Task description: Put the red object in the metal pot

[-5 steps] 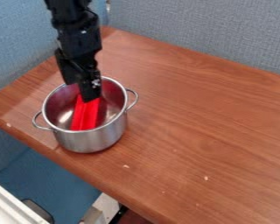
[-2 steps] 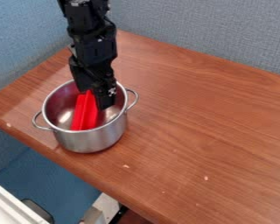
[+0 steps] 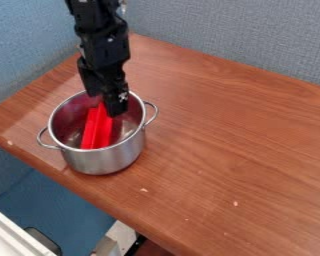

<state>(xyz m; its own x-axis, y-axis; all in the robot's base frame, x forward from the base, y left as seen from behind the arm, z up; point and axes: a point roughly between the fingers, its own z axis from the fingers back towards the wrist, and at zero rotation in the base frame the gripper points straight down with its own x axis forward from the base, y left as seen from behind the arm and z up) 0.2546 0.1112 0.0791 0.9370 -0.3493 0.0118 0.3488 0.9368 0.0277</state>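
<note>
Red object (image 3: 96, 127) sits inside the metal pot (image 3: 99, 140), leaning at an angle, lower end on the pot floor toward the near side, upper end up against the far inner wall. Pot is shiny steel, round, straight walls, loop handle visible on its left rim and another on the right. It stands on the brown wooden worktop (image 3: 216, 130), close to the left front edge. Black arm comes down from the top of the frame, tool (image 3: 113, 103) pointing straight down over the far rim of the pot, just above the upper end of the red object. Tool is spread wide, nothing pinched between its fingers; red object is free of it. Can't tell from this angle whether the fingertips touch the pot rim or the block. Blue-grey fabric wall behind the worktop on two sides. Below the front edge, bits of floor and some pale item at bottom left, too blurred to identify.
</note>
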